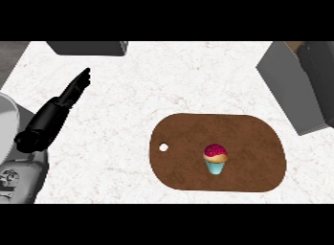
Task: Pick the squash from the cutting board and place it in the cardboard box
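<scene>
A brown oval cutting board (247, 129) with a small hole near its left end lies right of centre on the white counter. On it stands a small item (215, 158) with a pink top, a tan middle and a teal base; it looks like a cupcake rather than a squash. A grey-walled box (293, 81), showing a bit of tan at its top, stands at the right edge behind the board. My left hand (56, 112) is at the left, well apart from the board, with straight fingers (81, 83) pointing away and holding nothing. My right hand does not show.
A dark grey block (88, 48) sits at the counter's far edge, upper left. The counter's left edge runs beside my left forearm (17, 179). White marbled counter (162, 81) stretches between my hand, the board and the box.
</scene>
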